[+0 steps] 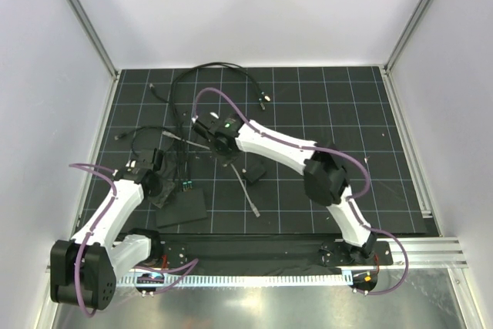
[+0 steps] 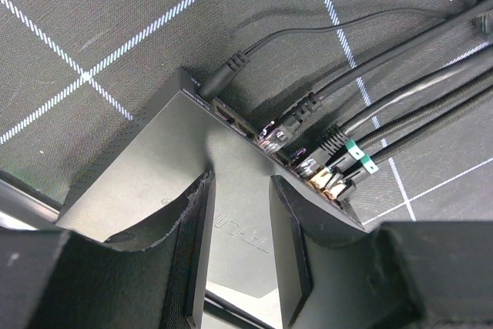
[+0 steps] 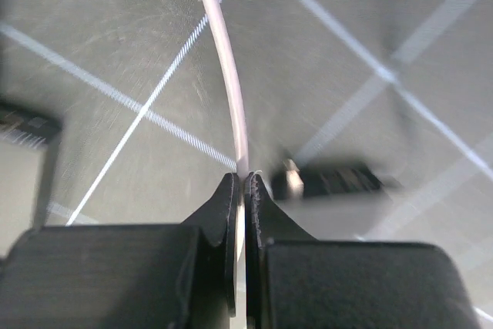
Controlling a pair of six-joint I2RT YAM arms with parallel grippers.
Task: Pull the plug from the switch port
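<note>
My L end effector (image 2: 243, 190) sits over the switch (image 2: 146, 175). Its fingers (image 2: 192, 252) are apart on the flat top w/ bare lid showing btwn them: open, not clamped round anything. The switch lies flat on the gridded desk (image 1: 323, 113), near-left corner area, right by my L wrist.

The switch port (image 2: 231, 117) row runs along the narrow edge facing away from the L cam. Several plugs (image 2: 300, 112) are seated in it. There's a round barrel one at the corner, a black booted one, then a bunch w/ green tags (image 2: 353, 148). Their black cables fan out across the desk.

My R end effector (image 3: 243, 182) is pinched tight on a thin pale cable (image 3: 223, 59), which rises from btwn the tips and curves off. The R arm reaches across to centre-left, beyond the switch and apart from it. A small black block (image 1: 254, 172) lies nearby. The pale cable doesn't lead to the switch.
</note>
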